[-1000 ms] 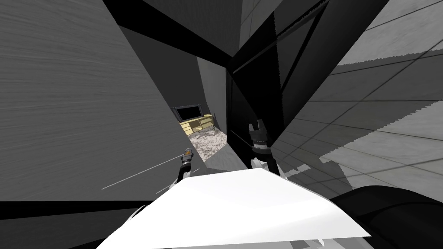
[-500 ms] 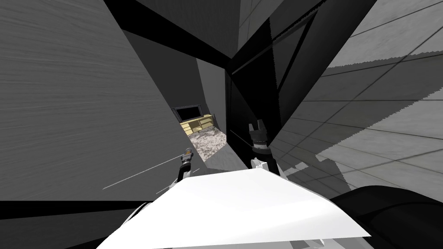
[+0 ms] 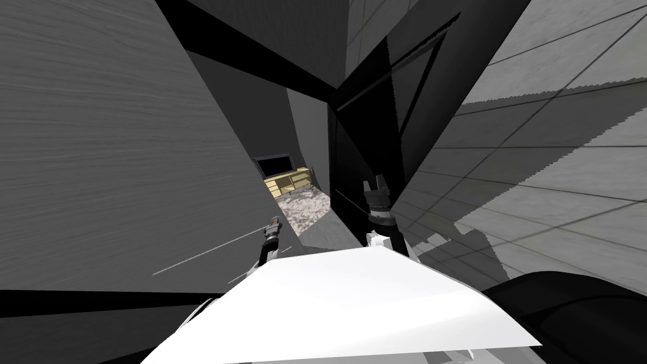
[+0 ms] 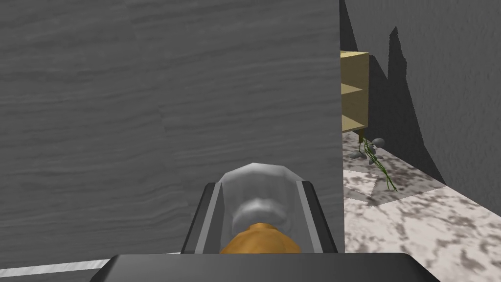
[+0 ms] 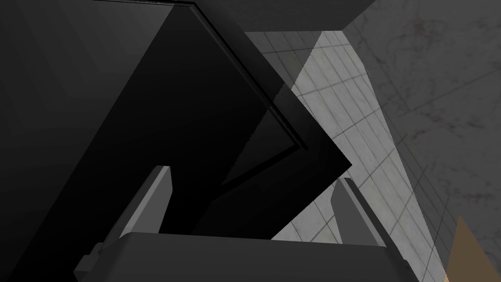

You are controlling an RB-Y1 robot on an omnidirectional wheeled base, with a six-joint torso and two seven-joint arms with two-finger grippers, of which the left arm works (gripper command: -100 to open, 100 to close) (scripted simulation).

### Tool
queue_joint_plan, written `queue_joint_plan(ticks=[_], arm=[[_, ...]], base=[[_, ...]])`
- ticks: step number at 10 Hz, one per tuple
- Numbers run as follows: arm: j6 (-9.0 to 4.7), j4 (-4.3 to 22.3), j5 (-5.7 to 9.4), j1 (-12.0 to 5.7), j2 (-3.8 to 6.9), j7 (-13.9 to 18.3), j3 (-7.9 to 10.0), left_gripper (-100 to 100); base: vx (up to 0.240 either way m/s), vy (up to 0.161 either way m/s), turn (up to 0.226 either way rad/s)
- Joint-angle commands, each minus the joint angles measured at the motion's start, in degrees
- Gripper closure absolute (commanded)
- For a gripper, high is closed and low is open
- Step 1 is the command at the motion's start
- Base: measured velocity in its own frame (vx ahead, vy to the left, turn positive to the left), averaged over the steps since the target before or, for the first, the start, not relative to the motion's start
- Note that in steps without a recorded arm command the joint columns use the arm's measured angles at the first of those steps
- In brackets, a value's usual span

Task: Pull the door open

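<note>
Knob [image 4: 252,210], rounded grey, its orange part half hidden by the left gripper [image 4: 259,185]'s body, sits clamped between the narrowed fingers near the free edge of the grey door [image 4: 147,98]. Past that edge lie marbled floor [image 4: 416,230] and a cut-off yellow shelf unit [image 4: 353,93]. The right gripper [image 5: 252,175] hangs wide open before black panels [image 5: 147,98] that are hard to make out.

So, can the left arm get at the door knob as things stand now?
Probably yes: the left pincer is closed on the knob, its fingers pressing the knob's sides, right at the grey door. Nothing stands between them.
</note>
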Motion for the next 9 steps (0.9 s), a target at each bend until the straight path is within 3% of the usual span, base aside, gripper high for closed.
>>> queue_joint_plan(ticks=[1, 5, 9], arm=[[0.29, 1.9, 0.14, -0.07, -0.29, 1.5, -0.54, 100], [0.29, 1.9, 0.14, -0.07, -0.29, 1.5, -0.54, 100], [0.27, 2.1, 0.84, -0.27, -0.14, 4.3, -0.94, 100]], base=[[-0.021, 0.003, -0.017], [-0.001, 0.0, 0.0], [-0.009, 0.003, -0.011]])
